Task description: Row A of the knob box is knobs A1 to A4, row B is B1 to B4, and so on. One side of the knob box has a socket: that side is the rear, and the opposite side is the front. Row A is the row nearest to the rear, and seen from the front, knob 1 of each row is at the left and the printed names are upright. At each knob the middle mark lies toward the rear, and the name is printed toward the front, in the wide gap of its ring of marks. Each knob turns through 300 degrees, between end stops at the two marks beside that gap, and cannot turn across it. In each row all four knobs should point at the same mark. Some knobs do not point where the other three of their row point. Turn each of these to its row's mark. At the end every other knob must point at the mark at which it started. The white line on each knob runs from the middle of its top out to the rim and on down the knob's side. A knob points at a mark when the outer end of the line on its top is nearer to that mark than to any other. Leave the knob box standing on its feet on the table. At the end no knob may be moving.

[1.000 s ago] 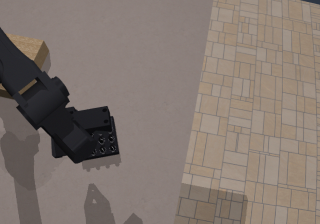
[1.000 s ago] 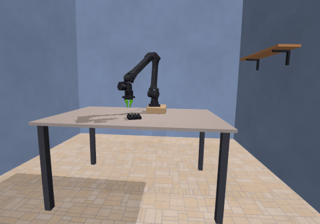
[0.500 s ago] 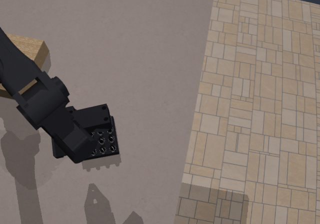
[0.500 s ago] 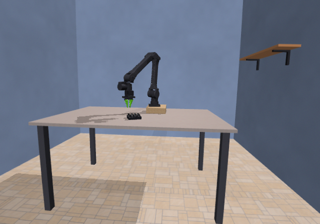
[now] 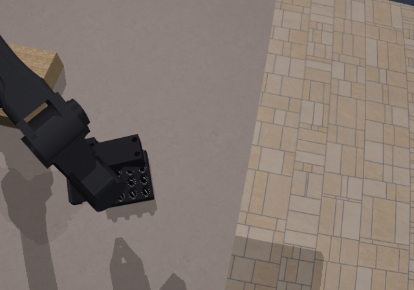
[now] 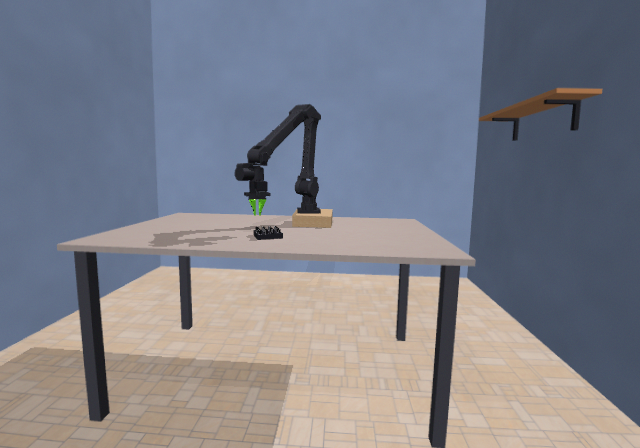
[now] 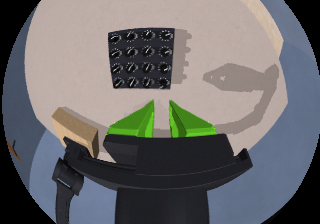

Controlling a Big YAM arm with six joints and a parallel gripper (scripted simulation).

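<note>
Presently the knob box (image 7: 142, 58) stands on the table (image 6: 361, 241), near the arm's wooden base block (image 6: 311, 219) and well in from every table edge. From the wrist view its top shows a four-by-four grid of black knobs with white lines; the lines are too small to read which mark each one points at. From the top view the arm (image 5: 50, 126) covers most of the box, leaving only some knobs (image 5: 144, 180) along one side exposed. The gripper (image 6: 257, 208) hangs above the box, apart from it, pointing downward. Its green fingers stand at a narrow gap with nothing between them. Arm shadows lie across the table beside the box.
</note>
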